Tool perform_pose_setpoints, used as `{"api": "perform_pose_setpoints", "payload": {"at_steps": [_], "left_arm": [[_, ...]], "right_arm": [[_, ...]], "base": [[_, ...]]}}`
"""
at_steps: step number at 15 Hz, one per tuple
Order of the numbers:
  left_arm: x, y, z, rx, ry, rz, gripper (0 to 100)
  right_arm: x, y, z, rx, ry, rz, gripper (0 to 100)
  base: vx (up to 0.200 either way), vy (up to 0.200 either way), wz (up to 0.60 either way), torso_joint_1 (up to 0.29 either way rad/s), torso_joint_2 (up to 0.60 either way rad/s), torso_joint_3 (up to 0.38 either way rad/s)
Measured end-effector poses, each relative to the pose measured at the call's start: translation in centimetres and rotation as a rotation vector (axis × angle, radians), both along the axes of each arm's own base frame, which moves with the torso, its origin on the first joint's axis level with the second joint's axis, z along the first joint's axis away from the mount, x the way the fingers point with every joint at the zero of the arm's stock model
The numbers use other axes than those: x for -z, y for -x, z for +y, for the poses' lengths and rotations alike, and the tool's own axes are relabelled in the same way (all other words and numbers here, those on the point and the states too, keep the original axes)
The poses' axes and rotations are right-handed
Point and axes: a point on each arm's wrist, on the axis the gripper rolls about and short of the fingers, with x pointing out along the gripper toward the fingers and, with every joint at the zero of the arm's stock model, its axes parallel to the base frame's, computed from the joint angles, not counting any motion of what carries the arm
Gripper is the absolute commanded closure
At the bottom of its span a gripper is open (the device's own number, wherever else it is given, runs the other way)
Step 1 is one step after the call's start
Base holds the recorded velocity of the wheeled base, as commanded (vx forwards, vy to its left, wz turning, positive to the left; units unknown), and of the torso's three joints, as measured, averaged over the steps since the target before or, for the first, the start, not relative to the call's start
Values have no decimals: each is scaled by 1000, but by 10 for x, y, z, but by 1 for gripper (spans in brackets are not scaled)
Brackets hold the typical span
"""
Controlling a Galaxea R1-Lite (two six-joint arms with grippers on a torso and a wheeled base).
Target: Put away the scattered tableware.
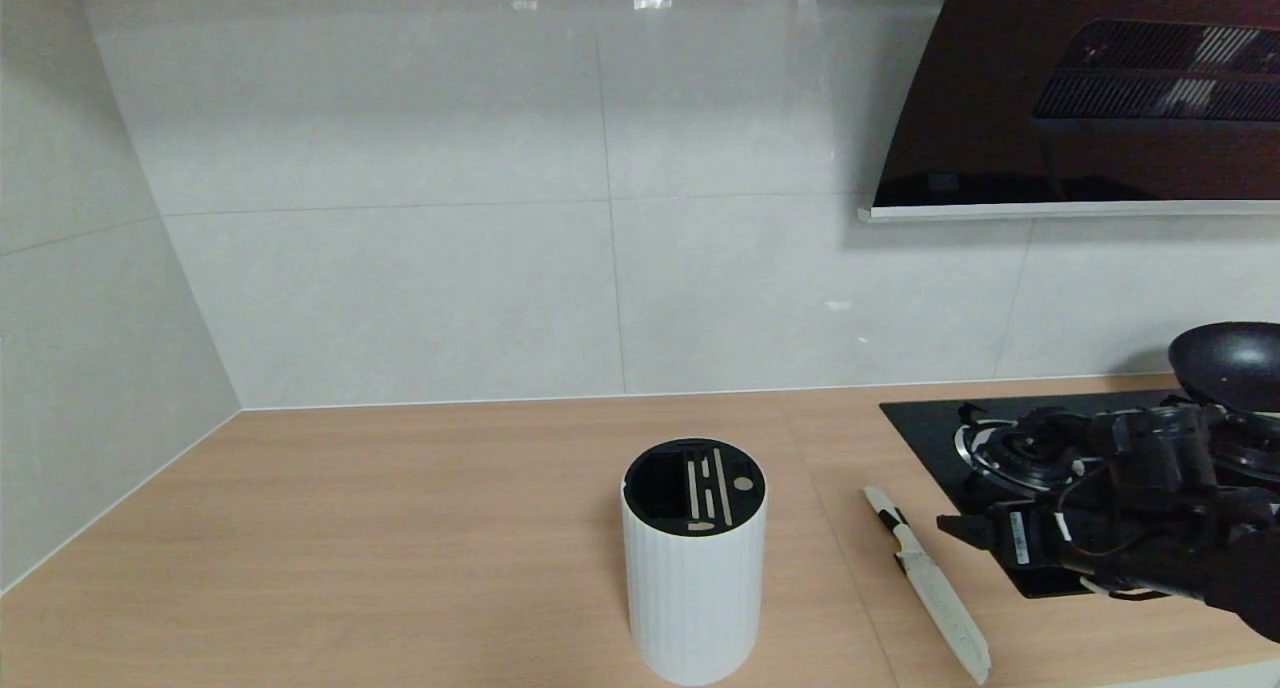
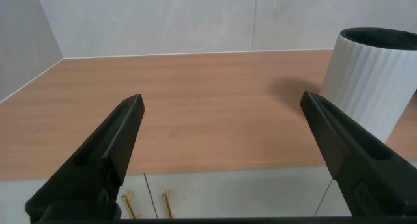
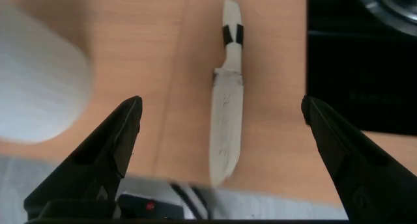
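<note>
Right gripper (image 3: 220, 105) hangs over the white knife with a black band on its handle (image 1: 930, 583). Fingers are spread wide and hold nothing. Knife lies flat on the wooden countertop (image 1: 400, 528), between the white ribbed cylindrical holder with a black slotted top (image 1: 693, 568) and the black glass hob (image 1: 930, 423), with its tip near the counter's front edge.

Likely step: the pick. Best to straddle the handle near the band, jaws square across it, and descend straight. The thin flat blade gives little to pinch and could skid off the edge.

Holder's slots and larger opening look empty; nothing sticks out.

Left gripper (image 2: 221, 100) is also spread and empty, by the counter's front edge, short of the holder.
</note>
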Motion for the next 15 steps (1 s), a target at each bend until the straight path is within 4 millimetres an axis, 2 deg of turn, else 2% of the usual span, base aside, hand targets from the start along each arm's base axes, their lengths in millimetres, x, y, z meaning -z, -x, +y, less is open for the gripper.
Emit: {"api": "perform_pose_setpoints", "payload": {"at_steps": [4, 8, 15], "left_arm": [[0, 0, 0, 0, 0, 0, 0], [0, 0, 0, 0, 0, 0, 0], [0, 0, 0, 0, 1, -1, 0]], "right_arm": [[41, -29, 10, -24, 47, 79, 0], [68, -46, 17, -27, 79, 96, 0], [106, -57, 19, -19, 105, 122, 0]], "base": [[0, 0, 0, 0, 0, 0], [0, 0, 0, 0, 0, 0], [0, 0, 0, 0, 0, 0]]}}
